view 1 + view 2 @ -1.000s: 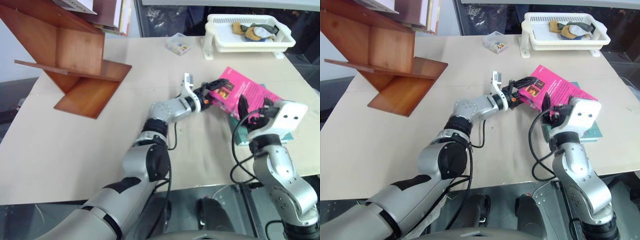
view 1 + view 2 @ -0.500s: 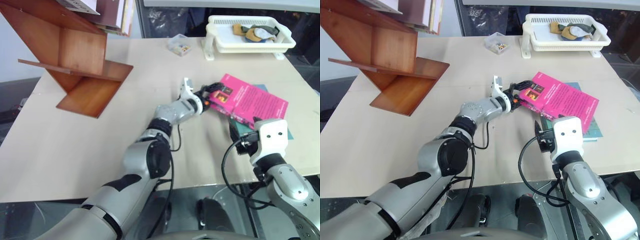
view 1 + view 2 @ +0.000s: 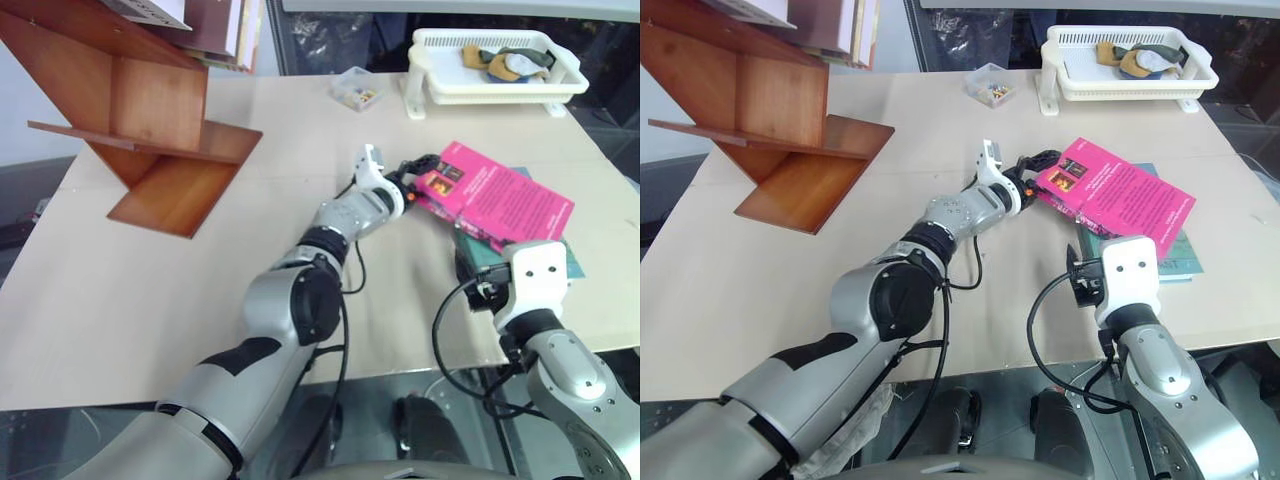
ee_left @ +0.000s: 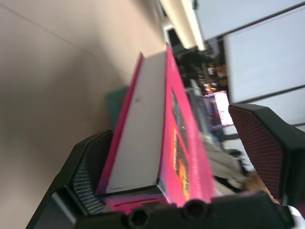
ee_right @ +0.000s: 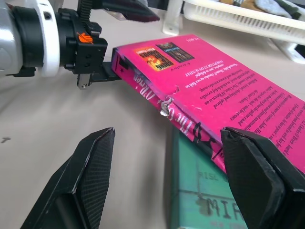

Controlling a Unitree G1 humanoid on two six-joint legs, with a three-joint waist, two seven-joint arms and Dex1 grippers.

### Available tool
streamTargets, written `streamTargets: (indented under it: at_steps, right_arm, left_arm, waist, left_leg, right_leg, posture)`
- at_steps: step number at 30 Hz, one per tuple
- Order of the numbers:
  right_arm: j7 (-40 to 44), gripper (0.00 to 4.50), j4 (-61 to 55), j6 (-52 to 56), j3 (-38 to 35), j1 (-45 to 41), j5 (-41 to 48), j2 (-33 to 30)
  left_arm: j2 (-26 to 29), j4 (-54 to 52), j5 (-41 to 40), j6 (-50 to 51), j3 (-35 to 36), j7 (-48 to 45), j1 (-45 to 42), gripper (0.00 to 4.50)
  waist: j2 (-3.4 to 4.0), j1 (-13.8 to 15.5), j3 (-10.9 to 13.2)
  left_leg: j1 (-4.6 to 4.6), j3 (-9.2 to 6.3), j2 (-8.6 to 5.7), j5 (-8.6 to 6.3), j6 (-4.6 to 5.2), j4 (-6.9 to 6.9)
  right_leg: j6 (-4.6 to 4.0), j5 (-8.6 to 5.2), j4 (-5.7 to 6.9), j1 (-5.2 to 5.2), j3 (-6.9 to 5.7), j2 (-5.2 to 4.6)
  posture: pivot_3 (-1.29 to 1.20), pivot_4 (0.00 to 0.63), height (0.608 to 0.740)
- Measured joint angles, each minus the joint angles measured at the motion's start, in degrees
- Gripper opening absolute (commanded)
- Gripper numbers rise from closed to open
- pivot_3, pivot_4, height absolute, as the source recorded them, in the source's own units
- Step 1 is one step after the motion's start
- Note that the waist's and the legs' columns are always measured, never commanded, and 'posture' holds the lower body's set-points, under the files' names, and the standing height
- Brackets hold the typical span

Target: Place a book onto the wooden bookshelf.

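Since a second ago the left gripper (image 3: pixel 415 172) has kept its wide-open jaws around the corner of the pink book (image 3: pixel 497 194), seemingly unclamped, lying on the teal-green book (image 3: pixel 1173 256) far from the wooden bookshelf (image 3: pixel 150 120); right gripper (image 5: pixel 178 176) open, empty.

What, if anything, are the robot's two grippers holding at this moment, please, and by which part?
Nothing is clamped. The open left gripper straddles a corner of the thick bright pink paperback book; the right gripper is open and empty.

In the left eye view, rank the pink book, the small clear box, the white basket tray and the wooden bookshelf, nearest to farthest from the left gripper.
1. Pink book, between its fingers.
2. Small clear box, beyond it.
3. White basket tray, far right.
4. Wooden bookshelf, far left.
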Motion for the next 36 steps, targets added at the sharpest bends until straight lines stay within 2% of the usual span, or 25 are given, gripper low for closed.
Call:
streamTargets:
  at_steps: [3, 4, 5, 6, 7, 13, 17, 21, 23, 27, 30, 36]
  right_arm:
    - [1.64, 3.62, 0.03, 0.24, 0.0, 0.01, -0.82, -0.01]
    - [1.83, 3.88, 0.05, 0.24, -0.01, 0.01, -0.94, 0.0]
    - [2.32, 3.88, 0.07, 0.24, -0.02, 0.01, -1.2, 0.0]
    - [2.82, 4.29, 0.29, 0.2, -0.05, -0.14, -1.23, 0.3]
    - [3.58, 4.45, 1.18, -0.21, -0.06, -0.73, -1.23, 1.37]
    - [5.2, 4.45, 5.08, -3.69, -0.07, -2.4, -2.64, 5.04]
    - [6.5, 4.45, 3.76, -4.53, -0.04, -0.75, -3.01, 6.03]
    - [8.35, 4.45, 1.37, -4.75, -0.24, 3.4, -4.37, 4.1]
    - [9.19, 4.45, 0.94, -4.75, -0.34, 4.45, -4.84, 3.66]
    - [10.71, 4.45, 0.22, -4.79, -0.48, 6.31, -6.29, 2.7]
    - [10.94, 4.45, 0.04, -4.78, -0.62, 6.77, -7.11, 2.65]
    - [10.93, 4.45, -0.04, -4.76, 0.21, 6.46, -8.88, 2.86]
  left_arm:
    - [2.14, -0.04, 0.51, -0.09, 0.21, -0.25, 0.83, 4.43]
    - [2.31, -0.07, 0.49, -0.03, 0.28, -0.34, 0.93, 4.49]
    - [2.8, -0.08, 0.48, 0.1, 0.41, -0.61, 1.4, 4.49]
    - [2.99, -0.09, 0.07, 0.46, 1.08, -0.85, 1.72, 4.5]
    - [3.22, -0.11, -0.67, 0.65, 2.08, -0.97, 1.99, 4.5]
    - [3.32, -0.32, -1.15, 0.5, 2.97, -2.07, 2.36, 4.5]
    - [5.75, -5.28, -3.18, 12.23, 2.98, -3.43, 5.25, 4.5]
    - [6.7, -17.69, -7.93, 28.25, 3.38, -0.61, 12.86, 4.5]
    - [4.18, -25.78, -10.4, 35.11, 3.39, 2.91, 16.99, 4.5]
    - [-1.96, -36.4, -14.16, 41.59, 2.07, 11.09, 21.93, 4.5]
    - [-2.08, -37.35, -14.92, 41.05, 1.73, 13.75, 22.0, 4.5]
    - [-2.24, -33.36, -16.05, 33.19, -0.63, 15.05, 21.8, 4.5]
  waist:
    - [0.01, -0.09, 0.0]
    - [0.0, -0.07, 0.0]
    - [0.0, -0.04, 0.0]
    - [0.0, 0.06, 0.0]
    - [0.0, 0.09, 0.0]
    - [0.0, 0.07, 0.0]
    - [0.02, -0.64, -0.01]
    - [0.03, -1.43, -0.02]
    - [0.02, -1.23, -0.01]
    - [0.0, -0.47, -0.02]
    - [0.04, -0.78, -0.04]
    - [0.05, -0.62, -0.11]
  left_leg:
    - [0.01, -0.01, 0.01, 0.0, 0.0, 0.0]
    - [0.01, -0.01, 0.01, 0.0, 0.0, 0.0]
    - [0.0, -0.01, 0.01, 0.0, 0.0, 0.0]
    - [0.0, -0.01, 0.0, 0.0, 0.0, 0.0]
    - [0.0, -0.01, 0.0, 0.0, 0.0, 0.01]
    - [0.0, -0.02, 0.0, 0.0, 0.0, 0.01]
    - [0.0, -0.03, 0.01, 0.0, 0.0, -0.01]
    - [0.02, -0.03, 0.04, 0.0, -0.01, -0.01]
    - [0.02, -0.04, 0.05, 0.0, -0.02, 0.0]
    - [0.03, -0.05, 0.02, 0.0, -0.03, 0.02]
    - [0.11, -0.01, 0.06, 0.03, -0.08, 0.02]
    - [0.12, -0.03, 0.02, 0.06, -0.14, 0.0]
  right_leg:
    - [0.0, 0.0, 0.01, -0.01, 0.0, 0.01]
    - [0.0, 0.0, 0.01, -0.01, 0.0, 0.01]
    - [0.0, 0.0, 0.01, -0.01, -0.01, 0.01]
    - [0.0, 0.0, 0.0, 0.0, -0.01, 0.0]
    - [0.0, 0.0, 0.0, 0.0, -0.01, -0.01]
    - [0.0, 0.0, 0.01, -0.01, -0.01, -0.01]
    - [0.0, 0.0, 0.03, -0.02, 0.0, 0.01]
    - [0.0, 0.0, 0.05, -0.02, 0.03, -0.01]
    - [0.0, 0.0, 0.07, -0.01, 0.03, -0.02]
    - [0.01, 0.01, 0.06, 0.01, 0.03, -0.06]
    - [0.01, 0.01, 0.14, 0.0, 0.07, -0.01]
    - [0.0, 0.01, 0.12, 0.04, 0.04, -0.03]
  posture:
    - [0.0, 0.15, 0.74]
    - [0.0, 0.15, 0.74]
    - [0.0, 0.15, 0.74]
    - [0.0, 0.15, 0.74]
    - [0.0, 0.15, 0.74]
    - [0.0, 0.15, 0.74]
    - [0.0, 0.15, 0.74]
    - [0.0, 0.15, 0.74]
    - [0.0, 0.15, 0.74]
    - [0.0, 0.15, 0.74]
    - [0.0, 0.15, 0.74]
    - [0.0, 0.15, 0.74]
